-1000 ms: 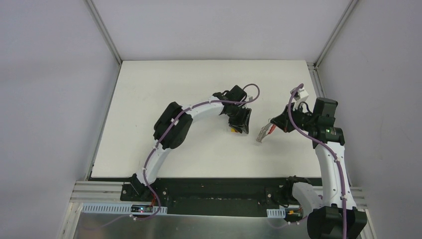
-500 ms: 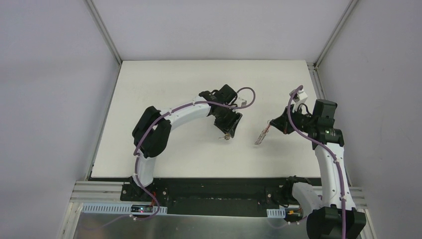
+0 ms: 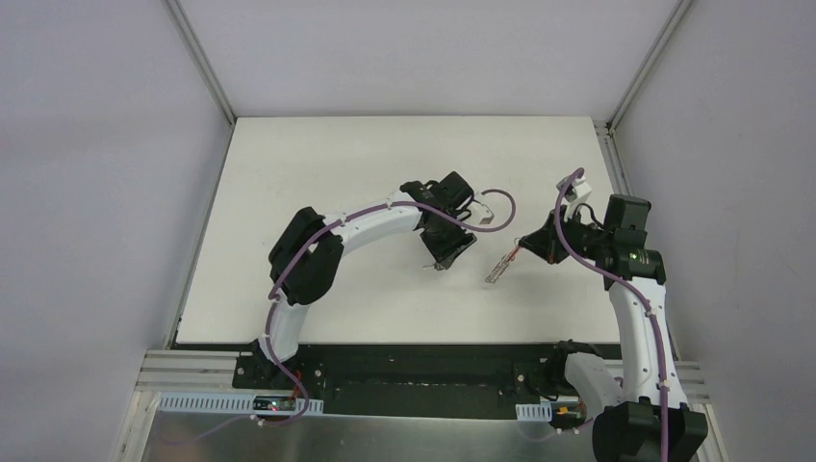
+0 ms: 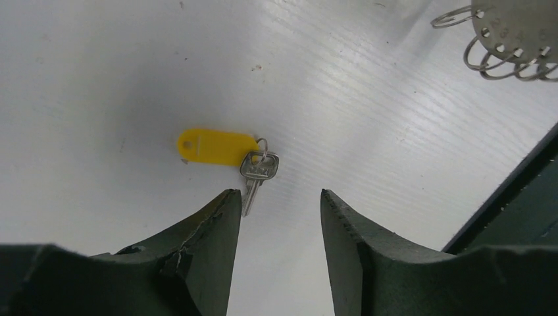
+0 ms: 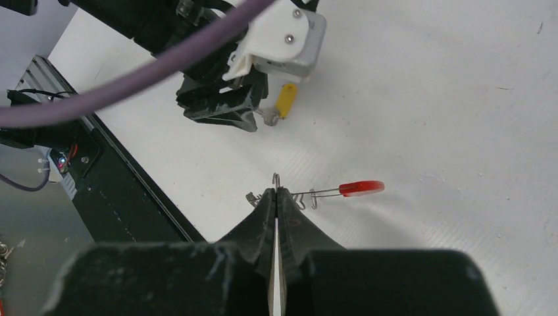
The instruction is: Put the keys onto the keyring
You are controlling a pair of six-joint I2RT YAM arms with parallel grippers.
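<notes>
We are poising our left gripper point(image 4: 279, 197), jaws apart, just short of the small silver yellow-tagged key point(image 4: 257, 168), while our right gripper point(image 5: 276, 192) is clamping the red-tabbed metal keyring point(image 5: 360, 188) aloft for threading.

- key point(image 4: 255, 172): silver metal, hung with a plain bright yellow tag point(image 4: 217, 146).
- keyring point(image 5: 362, 188): red at one end, the rest a flat silvery plate with small wire rings along its edge.
- table point(image 3: 318, 173): white, with a faint fine grain.
- left gripper point(image 4: 279, 197) and right gripper point(image 5: 276, 192): dark, near-black green.
- cable point(image 5: 131, 79): purple.
</notes>
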